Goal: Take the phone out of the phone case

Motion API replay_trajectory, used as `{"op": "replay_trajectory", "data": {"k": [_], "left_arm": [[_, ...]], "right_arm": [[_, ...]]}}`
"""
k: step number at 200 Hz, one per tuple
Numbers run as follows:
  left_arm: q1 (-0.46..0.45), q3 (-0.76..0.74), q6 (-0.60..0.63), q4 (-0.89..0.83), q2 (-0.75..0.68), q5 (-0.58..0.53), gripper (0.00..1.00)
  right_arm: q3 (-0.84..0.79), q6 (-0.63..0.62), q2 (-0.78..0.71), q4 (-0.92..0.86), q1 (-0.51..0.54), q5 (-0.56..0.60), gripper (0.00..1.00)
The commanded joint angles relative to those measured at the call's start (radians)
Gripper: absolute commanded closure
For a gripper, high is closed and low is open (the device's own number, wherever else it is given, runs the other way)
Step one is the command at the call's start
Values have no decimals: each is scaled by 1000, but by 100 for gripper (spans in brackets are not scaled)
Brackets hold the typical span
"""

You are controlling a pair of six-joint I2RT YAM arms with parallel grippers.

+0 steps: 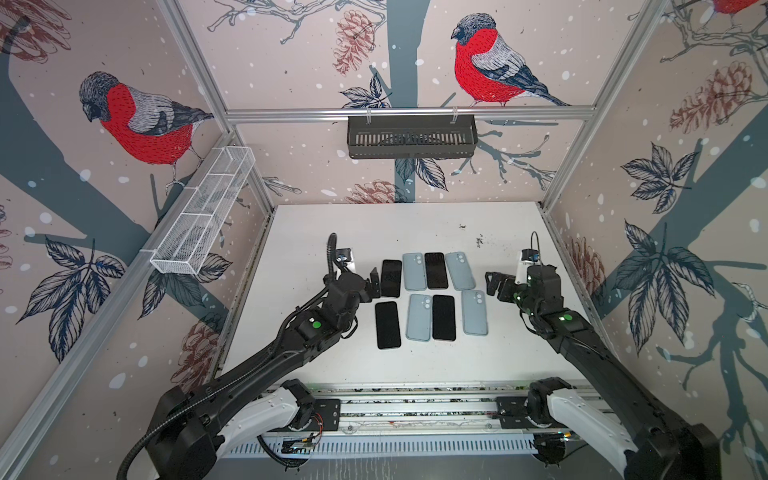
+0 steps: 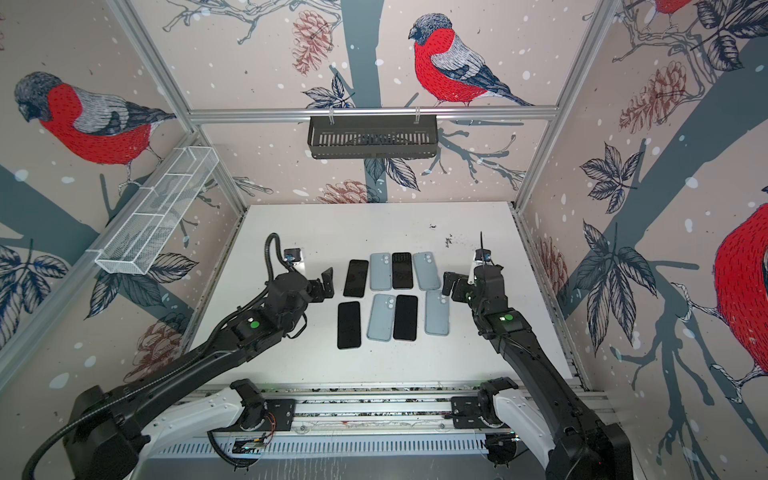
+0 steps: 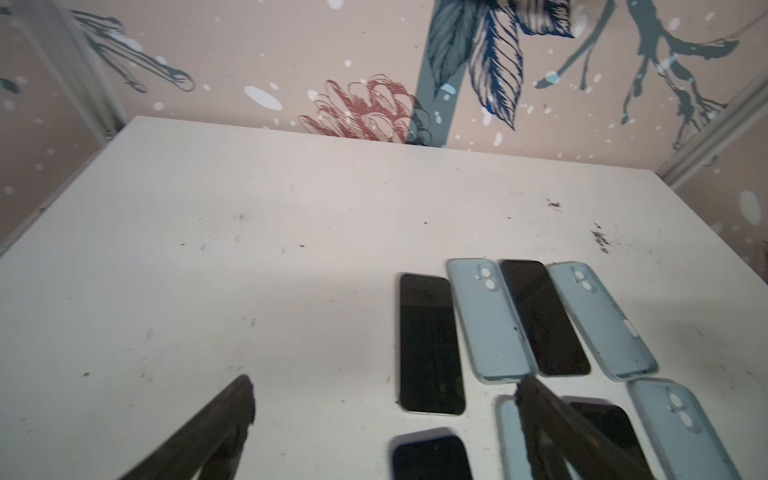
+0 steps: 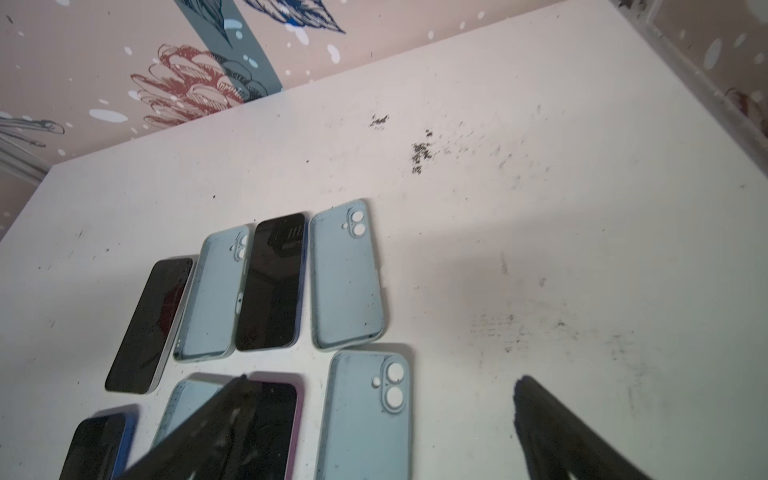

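Four black phones (image 1: 391,278) lie flat, screens up. Four light blue cases (image 1: 414,271) lie empty beside them, in two rows.

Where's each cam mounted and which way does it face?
Top views: overhead behind the arm bases, looking down at the table; both arms, left hand and right hand show.
Left wrist: on the left arm, facing the back wall over phones and blue cases; its fingers show.
Right wrist: likewise on the right arm; its fingers show.
Shared: all see the phones and blue cases.

Bullfinch-patterned walls (image 1: 291,62) enclose a scuffed white table (image 1: 374,224) below a black basket (image 1: 411,141).
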Motion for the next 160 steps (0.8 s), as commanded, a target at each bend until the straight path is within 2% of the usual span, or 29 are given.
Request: {"op": "replay_trajectory", "data": {"k": [1, 17, 26, 71, 91, 100, 119, 140, 151, 160], "left_arm": [[104, -67, 60, 96, -66, -68, 3], [233, -114, 70, 137, -84, -11, 3], [276, -130, 78, 154, -89, 10, 3], [316, -278, 182, 377, -44, -50, 3], [339, -327, 211, 461, -5, -80, 3], [360, -324, 233, 446, -8, -69, 3], [379, -430, 337, 683, -10, -98, 3], [454, -565, 409, 981, 49, 38, 3], [483, -608, 431, 1151, 118, 82, 3], [489, -604, 442, 1192, 161, 106, 3]], "right_arm": [[-34, -21, 0, 118, -150, -39, 1], [-90, -3, 27, 239, -241, -50, 1], [-103, -6, 50, 279, -266, -61, 1], [-89, -12, 250, 344, -331, -32, 1], [-140, -22, 260, 460, -324, 48, 1], [-178, -39, 246, 533, -321, 77, 1], [-275, -112, 225, 726, -273, 170, 1], [-414, -198, 251, 1058, -196, 244, 1], [-407, -220, 262, 1062, -177, 254, 1], [-416, -238, 279, 1128, -170, 263, 1]]}}
